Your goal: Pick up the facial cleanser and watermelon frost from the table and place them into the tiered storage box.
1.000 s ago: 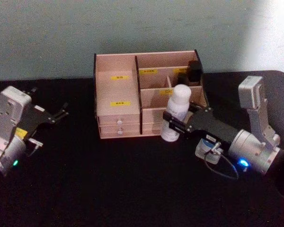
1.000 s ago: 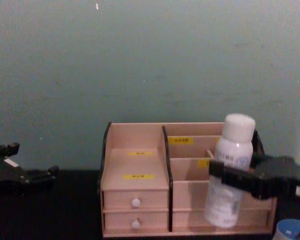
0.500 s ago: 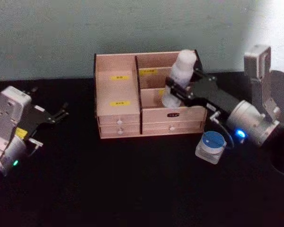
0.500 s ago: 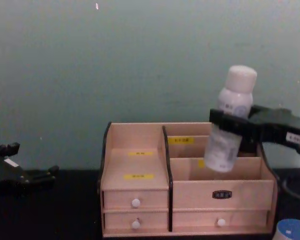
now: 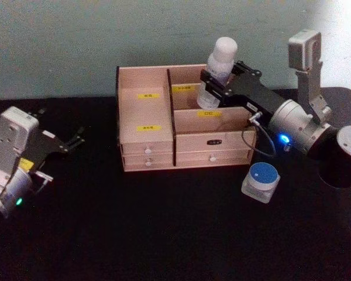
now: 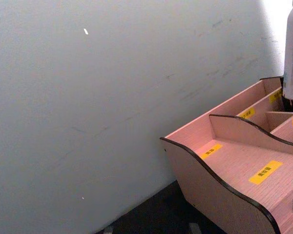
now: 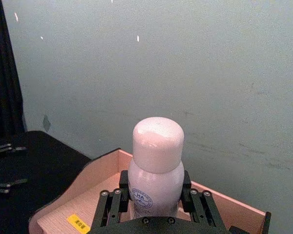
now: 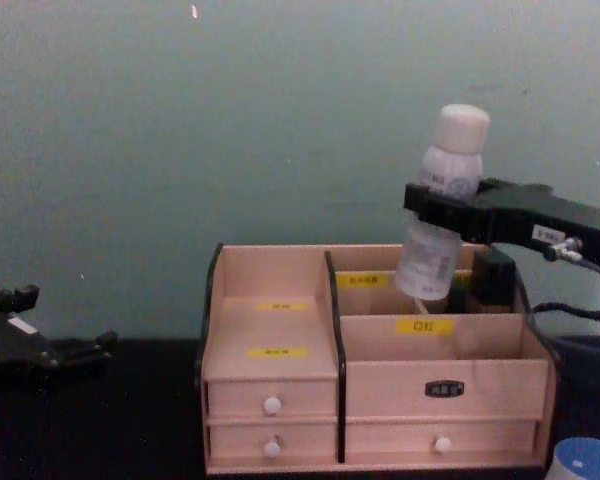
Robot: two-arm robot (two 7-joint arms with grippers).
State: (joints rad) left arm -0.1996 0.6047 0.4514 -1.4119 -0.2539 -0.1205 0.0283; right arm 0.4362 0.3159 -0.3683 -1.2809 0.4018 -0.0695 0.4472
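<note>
Black table [image 5: 164, 234] with tiered storage box [image 5: 145, 140] at back centre. Right gripper [image 5: 212, 86] above the box's right half, clamped on white facial cleanser bottle [image 5: 222, 52], tilted, base over the rear right compartment. Left gripper [image 5: 64, 149] parked far left, fingers spread. Blue-lidded jar [image 5: 261, 178] on table near box's front right corner

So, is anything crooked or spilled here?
Nothing's spilled. The white bottle leans instead of standing straight, gripped in the right claw above the back of the tiered storage box. The left claw is parked, open, at the left.
</note>
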